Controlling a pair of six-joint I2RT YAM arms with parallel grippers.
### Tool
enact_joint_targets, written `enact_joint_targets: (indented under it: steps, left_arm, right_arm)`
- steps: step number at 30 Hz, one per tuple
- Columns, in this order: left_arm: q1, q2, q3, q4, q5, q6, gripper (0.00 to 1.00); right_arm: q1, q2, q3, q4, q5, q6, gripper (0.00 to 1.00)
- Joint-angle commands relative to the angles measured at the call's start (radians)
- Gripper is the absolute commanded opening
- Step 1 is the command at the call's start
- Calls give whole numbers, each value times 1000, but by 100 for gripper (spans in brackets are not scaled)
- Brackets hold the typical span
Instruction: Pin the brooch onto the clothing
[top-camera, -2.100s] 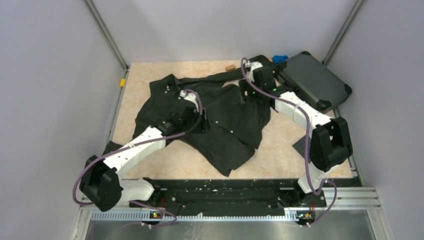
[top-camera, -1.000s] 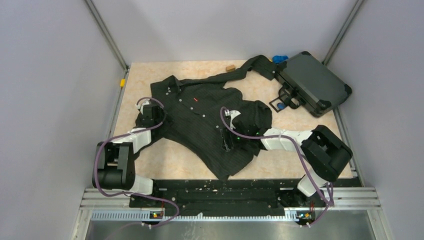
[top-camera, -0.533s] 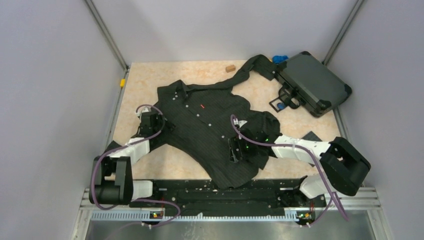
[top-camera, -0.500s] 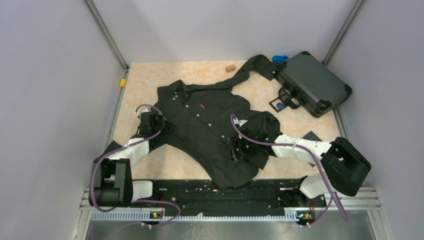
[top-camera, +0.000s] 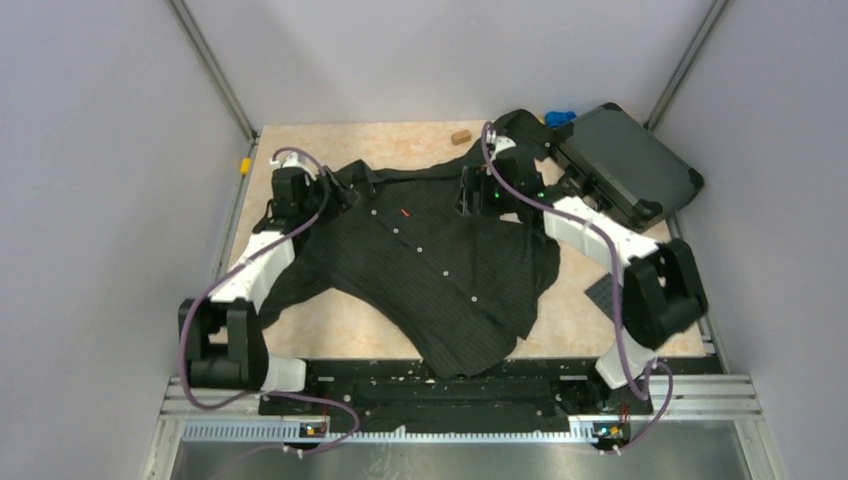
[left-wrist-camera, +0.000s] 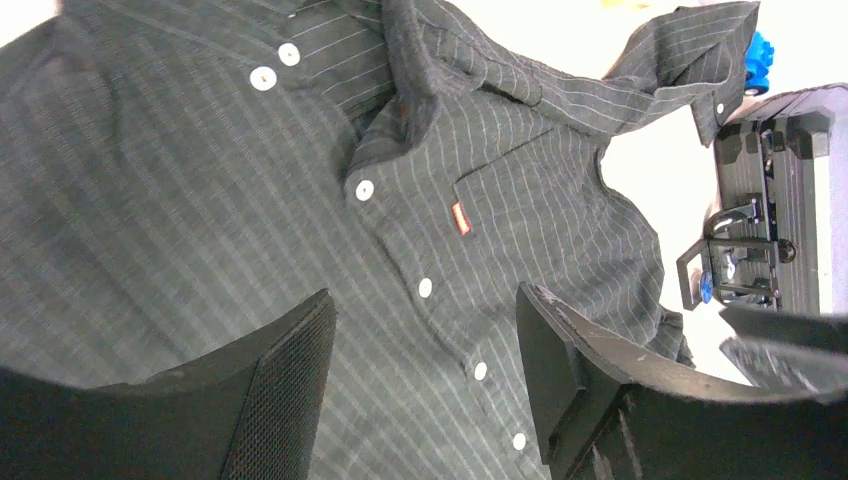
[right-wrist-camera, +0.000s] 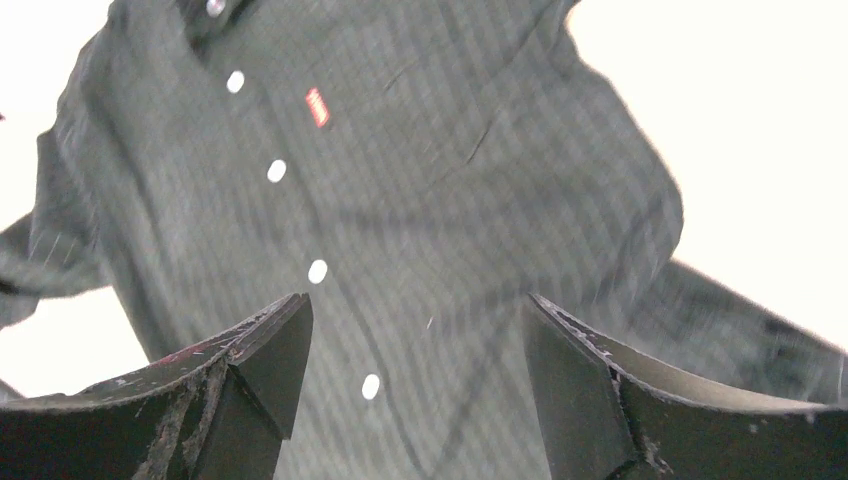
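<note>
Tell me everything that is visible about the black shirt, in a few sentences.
The shirt is black cloth with fine pale pinstripes. It is long-sleeved, with a collar, a row of white buttons down the front and a small red tag on the chest. It lies spread out, front side up and somewhat wrinkled, on the beige table. One sleeve stretches toward the dark case.

The shirt (top-camera: 430, 260) lies spread mid-table (top-camera: 330, 320), collar at the far side. The case (top-camera: 630, 160) sits far right, the brooch (left-wrist-camera: 706, 290) just beside its near-left side.
</note>
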Motion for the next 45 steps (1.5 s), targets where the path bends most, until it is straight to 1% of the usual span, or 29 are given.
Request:
enact_joint_targets:
  steps: [1,3,6,10,14,18,20,21,22,24,26,27,28,30,36,38,43,45]
  left_arm:
    - [-15,184,131,59,91,-4,71]
    - [-15,267,193,116,98,-17,71]
    - [-15,381,297,137,115,-26,70]
    - [-15,521,435,121,126,-24,67]
    - [-15,620,524,105,121,-14,64]
    - [-15,691,589,83,118,-6,57]
    - [-15,715,619,61,105,10,50]
    - [-15,722,637,32,79,14,47]
    - [-15,730,663,15,61,23,41]
    - [-14,753,706,-26,37,37,34]
    - [-13,777,737,-53,40,41,25]
    - [-13,782,744,-58,43,42,19]
    - [-12,783,745,-58,42,38,11]
    - [-12,771,735,-43,38,32,0]
    - [4,734,697,58,24,8,0]
    - [14,739,705,63,23,-4,0]
    - [41,764,726,97,26,-60,0]
    - [71,780,737,104,38,-87,0]
  right_arm:
    - [-71,221,187,106,-23,25,75]
    - [-91,325,286,102,-27,29,73]
    - [-111,450,413,76,0,30,72]
    - [-135,556,519,80,-7,43,72]
    - [-150,642,609,78,-30,46,72]
    - [-154,712,681,78,-38,48,71]
    - [-157,733,704,87,-43,56,66]
    - [-156,738,708,99,-47,60,62]
    - [-156,741,711,113,-48,65,56]
    - [-158,741,714,139,-47,72,45]
    - [-158,737,715,164,-44,75,35]
    - [-158,735,719,172,-41,74,31]
    - [-158,733,725,177,-40,74,29]
    - [-157,733,747,180,-38,73,27]
    - [-160,765,830,200,-29,71,24]
    - [-161,786,859,207,-29,78,23]
    - [-162,894,998,196,-32,96,19]
    - [-165,936,1043,195,-29,111,18]
